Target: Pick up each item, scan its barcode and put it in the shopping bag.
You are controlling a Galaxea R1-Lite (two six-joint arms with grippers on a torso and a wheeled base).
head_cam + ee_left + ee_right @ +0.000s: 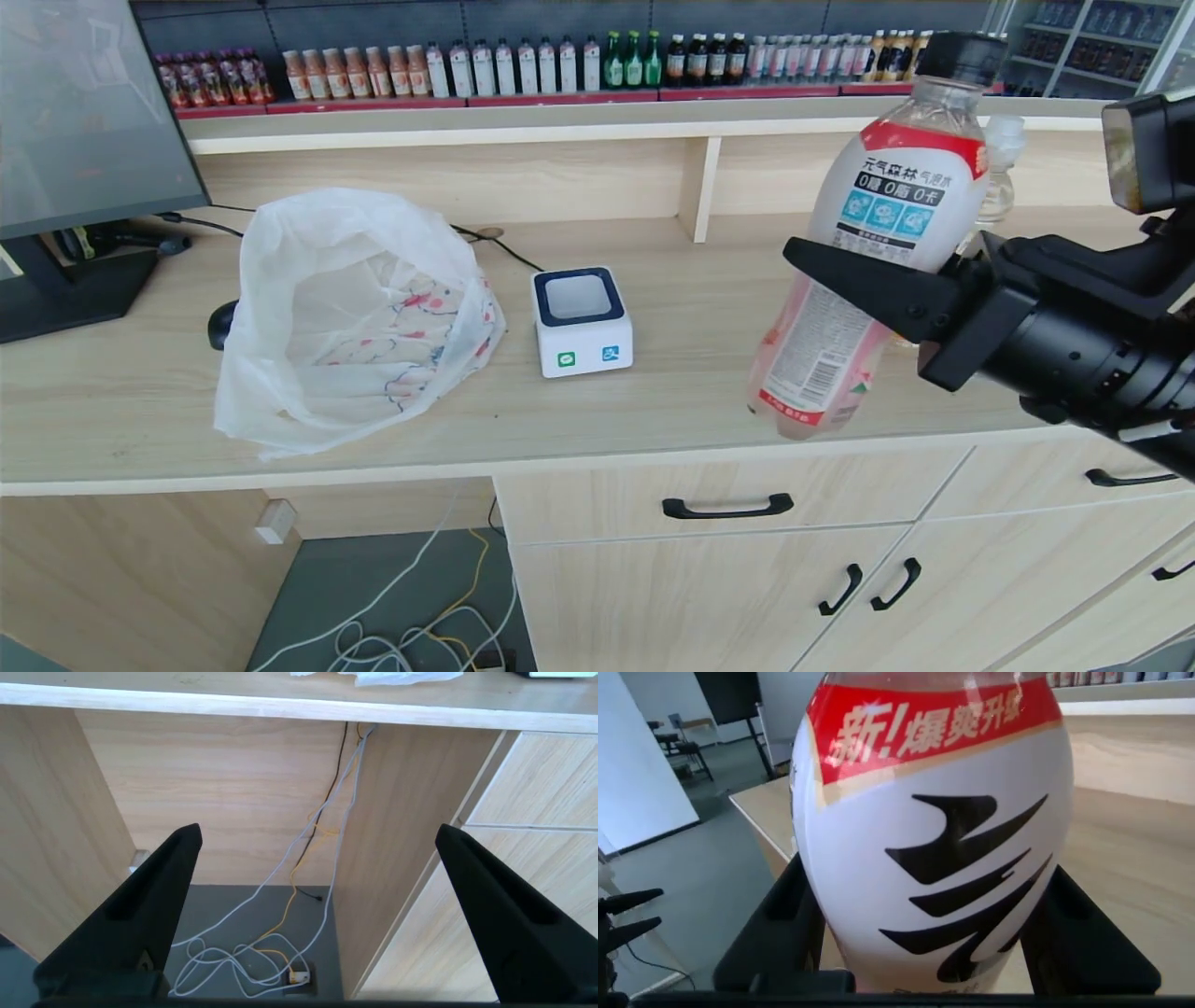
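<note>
- Right gripper [826, 271], head view: found it pinched round the bottle [896, 177], tilted in the air by the counter's [691, 401] right end, well apart from the scanner [582, 322] and shopping bag [355, 308].
- Left wrist view: saw the left gripper [318, 833] spread wide, holding nothing, below the counter edge.
- Right wrist view: caught the bottle wedged between both fingers [771, 929]. Looked rounded and slick, so could probably twist or slip on the way over, or flub the scan with the barcode [820, 371] angled off.
</note>
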